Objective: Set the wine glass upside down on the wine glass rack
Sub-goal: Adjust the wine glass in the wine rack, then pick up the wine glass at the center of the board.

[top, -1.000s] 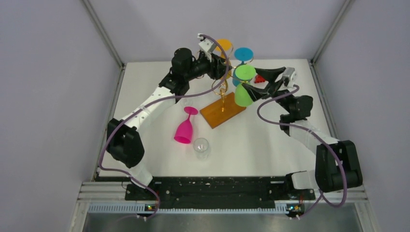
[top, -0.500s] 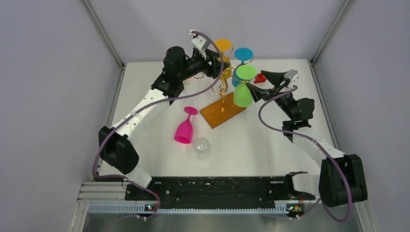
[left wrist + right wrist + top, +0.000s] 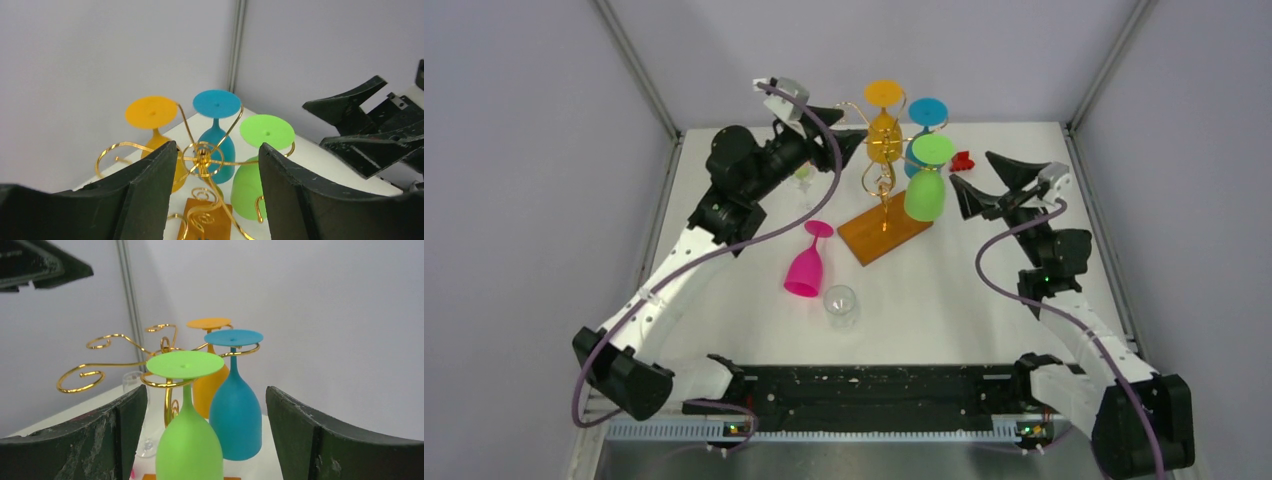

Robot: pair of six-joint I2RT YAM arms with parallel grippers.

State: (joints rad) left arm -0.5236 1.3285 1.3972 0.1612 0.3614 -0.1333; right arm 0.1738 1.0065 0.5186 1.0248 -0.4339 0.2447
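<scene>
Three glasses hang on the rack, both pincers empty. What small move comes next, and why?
Probably lower the open left pincer toward the pink glass lying on its side nearer that arm; the wine glass rack has free curled arms.

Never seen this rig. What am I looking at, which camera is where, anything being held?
Two robot arms are bolted at the near edge of a white table. The wide picture looks down from above and behind them; the other two come from a camera on each wrist, so the dark wedges at the bottom are that arm's own fingers. In the middle stands the wine glass rack, gold wire on a wooden base, with an orange glass, a blue glass and a green glass hanging upside down. A pink glass lies on its side, a clear glass close by. The left gripper and right gripper are open, one either side of the rack, holding nothing.
</scene>
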